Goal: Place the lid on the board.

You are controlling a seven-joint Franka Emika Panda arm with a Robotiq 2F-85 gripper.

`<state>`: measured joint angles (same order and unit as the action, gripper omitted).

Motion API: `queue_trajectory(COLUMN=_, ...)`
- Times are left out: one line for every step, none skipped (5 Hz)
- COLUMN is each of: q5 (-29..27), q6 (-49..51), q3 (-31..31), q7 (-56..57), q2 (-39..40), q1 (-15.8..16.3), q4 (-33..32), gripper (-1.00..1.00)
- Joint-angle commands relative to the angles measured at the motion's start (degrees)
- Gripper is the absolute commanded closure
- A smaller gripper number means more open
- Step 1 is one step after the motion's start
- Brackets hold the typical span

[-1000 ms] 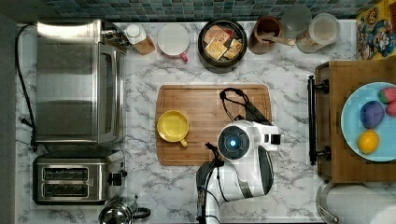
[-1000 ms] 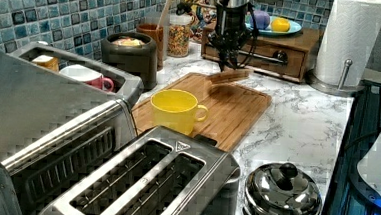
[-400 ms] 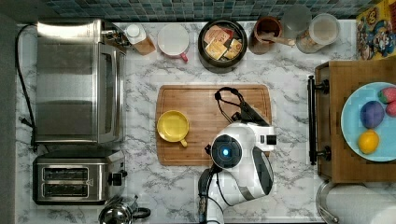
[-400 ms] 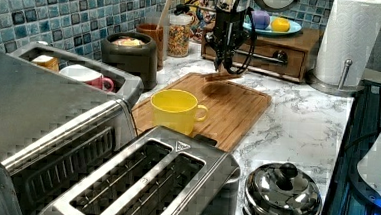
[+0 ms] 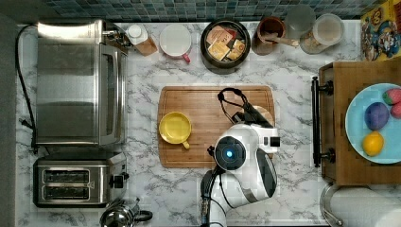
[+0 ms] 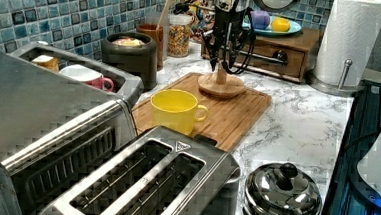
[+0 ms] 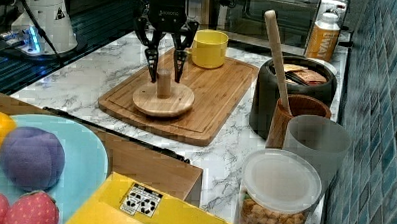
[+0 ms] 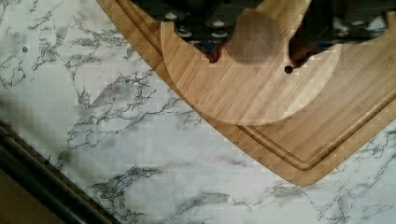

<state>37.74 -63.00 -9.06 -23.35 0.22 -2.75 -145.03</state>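
In the top view the arm reaches over the board (image 5: 208, 125), and the pale rim of the lid (image 5: 265, 113) peeks out from under the wrist near the top view's right end of the board, well apart from the yellow cup (image 5: 175, 127); a second ago the arm sat in almost the same place, so it has hardly moved over the board. In the left view the lid (image 6: 221, 84) now lies flat on the far corner of the board (image 6: 238, 113), whereas a second ago it hung tilted just above the wood, so it has been set down within that last second. In the right view the gripper (image 7: 165, 73) straddles the lid's upright knob with its fingers (image 7: 151, 65) spread, a visible gap on each side of the knob, so the hold is released and the disc (image 7: 163, 100) rests on the board (image 7: 214, 97) by its own weight. In the wrist view the two fingertips (image 8: 296, 57) stand either side of the knob, clear of it, with the disc (image 8: 252, 95) lying across the groove of the board (image 8: 336, 135) near its rounded corner. The placing looks done; what remains, I judge, is a straight lift away without catching the knob.
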Motion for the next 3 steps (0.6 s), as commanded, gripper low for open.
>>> queue_trajectory(q5=-4.9, q6=4.2, q3=0.6, q7=3.1, q2=0.0, q1=2.0, q4=8.9, gripper=-1.00)
queue_trajectory(q5=-4.9, q6=4.2, q3=0.9, q7=3.1, q2=0.0, q1=1.8, q4=8.9, gripper=-1.00)
queue_trajectory(q5=-4.8, q6=4.2, q3=0.8, q7=3.1, q2=0.0, q1=1.9, q4=8.9, gripper=-1.00)
